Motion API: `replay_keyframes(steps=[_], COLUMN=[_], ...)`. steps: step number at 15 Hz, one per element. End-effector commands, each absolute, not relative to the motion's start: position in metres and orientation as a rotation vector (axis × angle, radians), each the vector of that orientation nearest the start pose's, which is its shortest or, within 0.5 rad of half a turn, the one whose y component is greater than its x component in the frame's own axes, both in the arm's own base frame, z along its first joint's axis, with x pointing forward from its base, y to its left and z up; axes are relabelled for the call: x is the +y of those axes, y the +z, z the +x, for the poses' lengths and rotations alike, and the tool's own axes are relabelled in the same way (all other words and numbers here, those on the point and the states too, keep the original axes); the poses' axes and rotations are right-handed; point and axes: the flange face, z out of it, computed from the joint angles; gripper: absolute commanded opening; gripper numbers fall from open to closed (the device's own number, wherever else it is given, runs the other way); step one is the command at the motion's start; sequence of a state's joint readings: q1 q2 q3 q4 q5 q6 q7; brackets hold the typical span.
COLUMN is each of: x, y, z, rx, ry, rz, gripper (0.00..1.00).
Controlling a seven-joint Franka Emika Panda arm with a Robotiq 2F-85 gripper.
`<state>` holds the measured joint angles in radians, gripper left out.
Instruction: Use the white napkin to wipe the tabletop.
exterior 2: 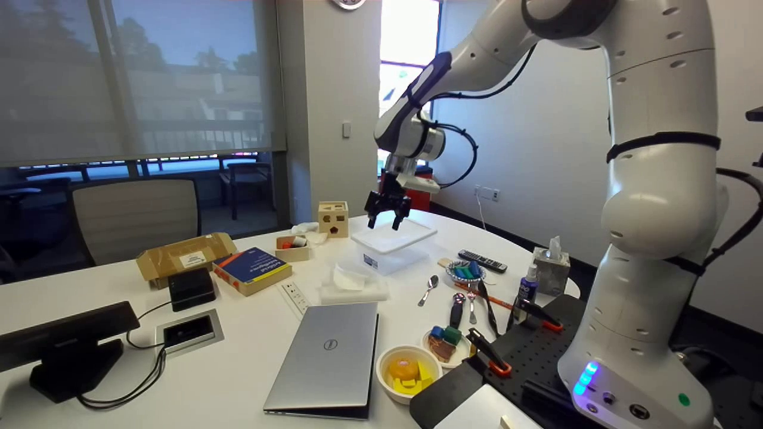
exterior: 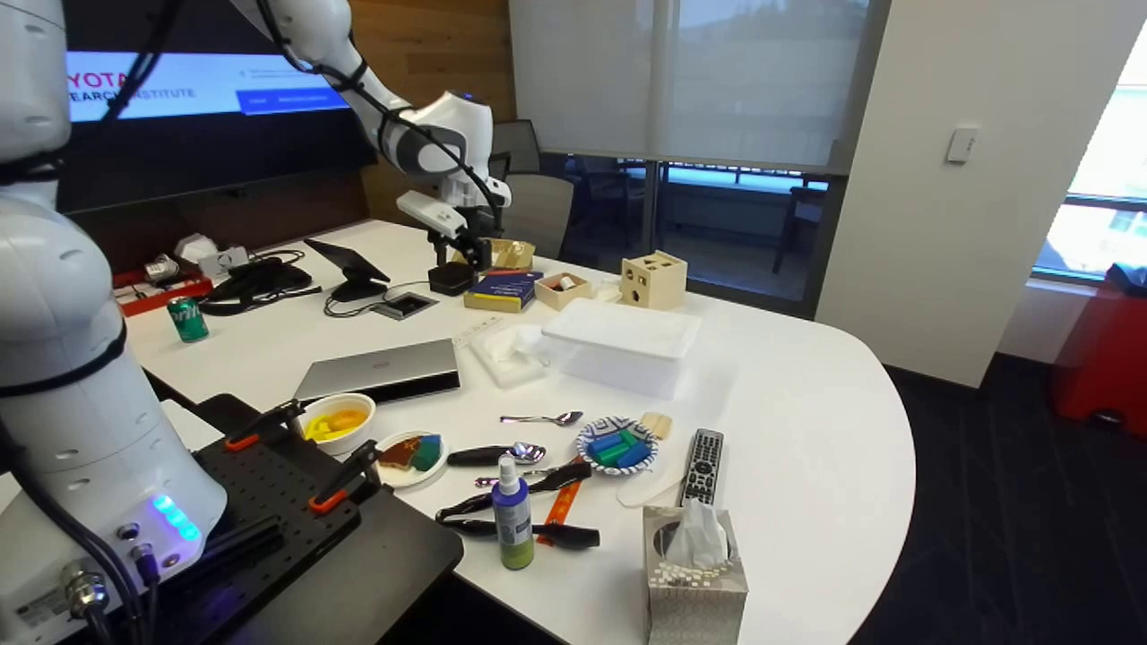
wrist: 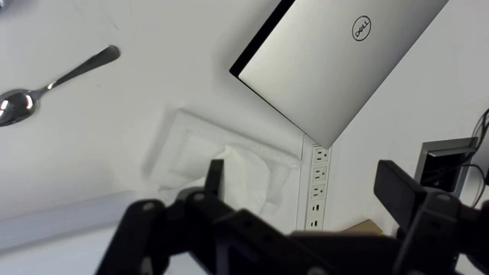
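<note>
The white napkin point(exterior: 517, 344) is a crumpled wad lying on a flat white rectangular block on the glossy white tabletop point(exterior: 806, 430). It also shows in an exterior view point(exterior 2: 349, 279) and in the wrist view point(wrist: 246, 177), partly hidden by a finger. My gripper point(exterior 2: 384, 224) is open, with nothing between its fingers, and hangs well above the tabletop. In the wrist view the gripper point(wrist: 300, 168) has its fingers wide apart; one overlaps the napkin in the picture and the other lies over bare table beyond the outlet strip.
A lidded clear box point(exterior: 623, 340) stands beside the napkin; a silver laptop point(exterior 2: 331, 357) lies on its other side. A book point(exterior 2: 253, 269), wooden shape cube point(exterior 2: 333, 219) and another white wad point(exterior 2: 305, 228) are at the back. Spoon point(wrist: 88, 65), bowls, tongs and spray bottle point(exterior: 513, 515) clutter the front.
</note>
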<state>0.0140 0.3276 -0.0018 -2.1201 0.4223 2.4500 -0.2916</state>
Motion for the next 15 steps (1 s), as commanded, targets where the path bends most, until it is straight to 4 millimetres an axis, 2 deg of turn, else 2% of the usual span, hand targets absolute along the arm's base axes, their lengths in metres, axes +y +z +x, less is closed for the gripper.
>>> replay_keyframes(steps=[1,5,9,12,15], x=[0.032,0.053,0.072,0.081,0.089], y=[0.185,0.107,0.046,0.024,0.016], z=[0.624,0.665,0.694,0.716,0.738], rx=[0.088,0.103,0.089,0.104,0.115], ry=[-0.065,-0.08,-0.07,-0.132,-0.199], rz=[-2.913,-2.988,-3.054,-3.084,-3.119], gripper=[1.0,1.0,1.0,1.0,1.0])
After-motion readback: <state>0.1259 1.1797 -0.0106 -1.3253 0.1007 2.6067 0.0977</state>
